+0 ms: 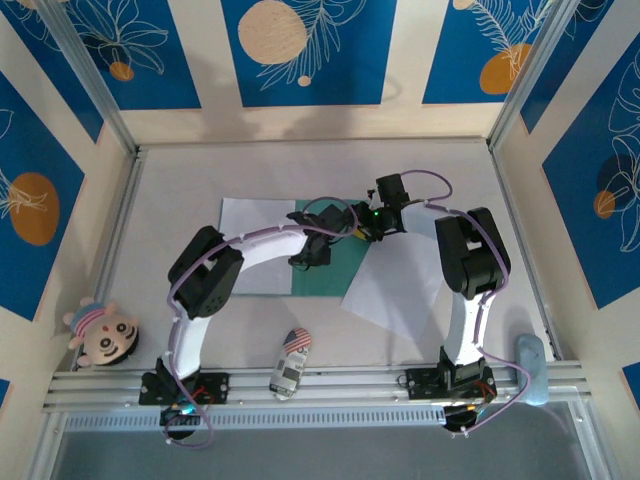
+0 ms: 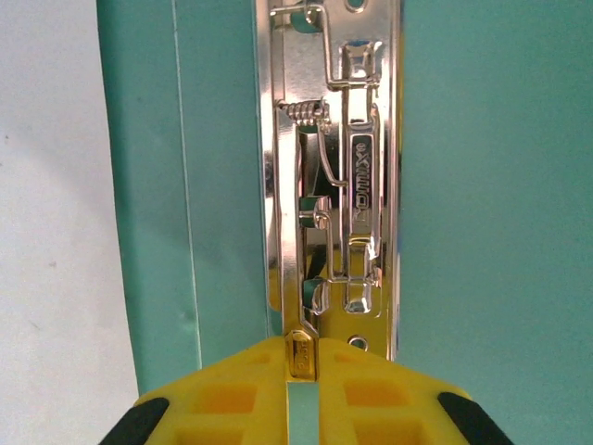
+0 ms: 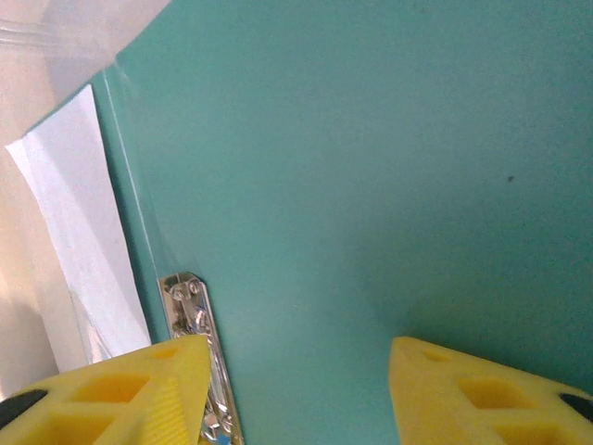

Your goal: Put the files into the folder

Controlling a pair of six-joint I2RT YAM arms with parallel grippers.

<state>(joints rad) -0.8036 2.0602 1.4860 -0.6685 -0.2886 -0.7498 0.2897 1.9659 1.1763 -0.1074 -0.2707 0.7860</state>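
The teal-green folder (image 1: 330, 275) lies open in the middle of the table. One white file (image 1: 250, 245) lies flat against its left side and another (image 1: 395, 290) lies skewed at its right. My left gripper (image 1: 306, 254) is down on the folder. In the left wrist view its yellow fingers (image 2: 303, 371) are shut on the end tab of the lever of the shiny metal clip (image 2: 338, 185), which runs up the folder's (image 2: 482, 185) inner face. My right gripper (image 3: 296, 389) hangs open just above the bare teal card (image 3: 371, 139), with the clip (image 3: 190, 315) by its left finger and a white file (image 3: 83, 232) past the folder's edge.
A toy car (image 1: 290, 362) sits at the near edge between the arm bases. A doll (image 1: 100, 335) lies at the near left and a blue-grey object (image 1: 530, 365) at the near right. Metal rails and patterned walls close in the table.
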